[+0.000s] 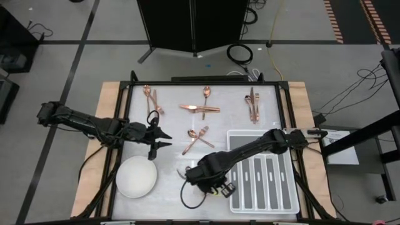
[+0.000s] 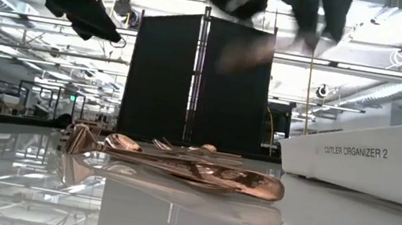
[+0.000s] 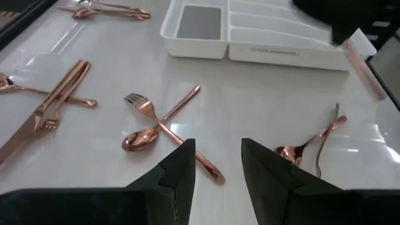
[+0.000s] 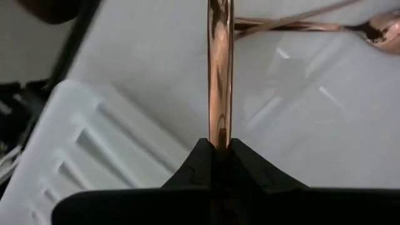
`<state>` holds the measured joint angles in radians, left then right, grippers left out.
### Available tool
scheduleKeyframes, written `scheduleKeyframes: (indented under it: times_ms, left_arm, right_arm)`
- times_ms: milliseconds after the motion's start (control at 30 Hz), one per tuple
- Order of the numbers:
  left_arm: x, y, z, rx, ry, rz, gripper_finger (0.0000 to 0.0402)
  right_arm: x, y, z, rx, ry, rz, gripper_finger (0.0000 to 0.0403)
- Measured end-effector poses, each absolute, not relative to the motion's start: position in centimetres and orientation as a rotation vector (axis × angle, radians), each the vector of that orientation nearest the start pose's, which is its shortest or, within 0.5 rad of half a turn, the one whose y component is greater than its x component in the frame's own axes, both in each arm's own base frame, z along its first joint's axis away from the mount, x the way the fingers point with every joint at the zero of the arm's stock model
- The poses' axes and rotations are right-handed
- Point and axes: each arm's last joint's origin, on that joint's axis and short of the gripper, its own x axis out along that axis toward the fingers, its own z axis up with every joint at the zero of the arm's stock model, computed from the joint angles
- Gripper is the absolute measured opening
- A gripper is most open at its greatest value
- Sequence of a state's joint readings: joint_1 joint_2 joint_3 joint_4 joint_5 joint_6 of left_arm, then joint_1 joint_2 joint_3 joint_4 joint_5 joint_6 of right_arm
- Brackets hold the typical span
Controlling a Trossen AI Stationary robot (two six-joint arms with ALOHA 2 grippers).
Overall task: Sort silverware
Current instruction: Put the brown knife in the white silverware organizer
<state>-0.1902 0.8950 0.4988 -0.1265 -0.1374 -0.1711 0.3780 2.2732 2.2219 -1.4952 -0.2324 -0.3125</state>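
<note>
Copper silverware lies in loose groups on the white table: a pair at the far left [image 1: 150, 97], crossed pieces in the middle [image 1: 200, 107], a bundle at the far right [image 1: 252, 105], and a fork and spoon crossed [image 3: 156, 125] just ahead of my left gripper [image 3: 219, 162]. That gripper hovers open beyond the bowl, holding nothing. My right gripper [image 4: 219, 145] hangs near the divided tray's [image 1: 262, 172] left side, shut on one slim copper piece [image 4: 219, 62]. Which kind of piece it is does not show. My right gripper pinches the copper piece between its two fingers at one end of its slim shaft [image 4: 219, 134]. The fingers point steeply down and lie along the shaft. The piece [image 3: 362, 62] hangs slanting below the gripper, clear of the table.
A white round bowl [image 1: 136, 177] sits at the near left, close to my left arm. A fork and spoon [image 3: 312, 140] lie between the two grippers. The tray's compartments [image 1: 265, 181] are open from above. A black frame [image 1: 206, 79] rims the table.
</note>
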Motion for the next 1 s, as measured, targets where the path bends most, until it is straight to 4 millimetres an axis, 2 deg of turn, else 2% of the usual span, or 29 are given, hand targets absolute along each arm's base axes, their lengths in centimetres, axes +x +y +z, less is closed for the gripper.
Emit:
scheduleKeyframes:
  times_ms: [167, 233, 333, 467, 600, 667, 767, 900, 1000]
  left_arm:
    - [18.8, -3.1, 22.1, -0.082, 0.503, 0.034, 0.013]
    - [19.1, -3.1, 22.2, -0.098, 0.483, 0.06, 0.013]
    - [19.5, -3.1, 22.1, -0.102, 0.459, 0.089, 0.013]
    - [20.1, -3.1, 22.1, -0.126, 0.43, 0.106, 0.013]
    - [20.8, -3.2, 22.2, -0.136, 0.378, 0.119, 0.013]
    - [21.1, -3.3, 22.3, -0.141, 0.355, 0.117, 0.013]
    - [21.5, -3.4, 22.3, -0.151, 0.324, 0.114, 0.013]
    - [22.1, -3.5, 22.0, -0.153, 0.315, 0.113, 0.013]
    - [22.7, -3.6, 21.3, -0.15, 0.332, 0.115, 0.013]
  right_arm:
    - [37.3, 15.7, 31.0, -0.395, 1.336, 0.765, 0.0011]
    - [35.8, 15.1, 32.0, -0.411, 1.265, 0.774, 0.0011]
    - [33.5, 14.1, 32.2, -0.447, 1.142, 0.792, 0.0011]
    - [30.4, 12.8, 30.7, -0.55, 1.052, 0.841, 0.0011]
    - [28.0, 11.7, 28.0, -0.912, 0.957, 1.084, 0.0011]
    - [27.2, 11.5, 26.9, -1.024, 0.913, 1.184, 0.0015]
    - [27.1, 11.4, 25.2, -1.047, 0.906, 1.217, 0.0025]
    - [28.2, 12.2, 23.7, -1.095, 0.835, 1.236, 0.0026]
    - [29.1, 13.1, 22.8, -1.057, 0.807, 1.281, 0.0021]
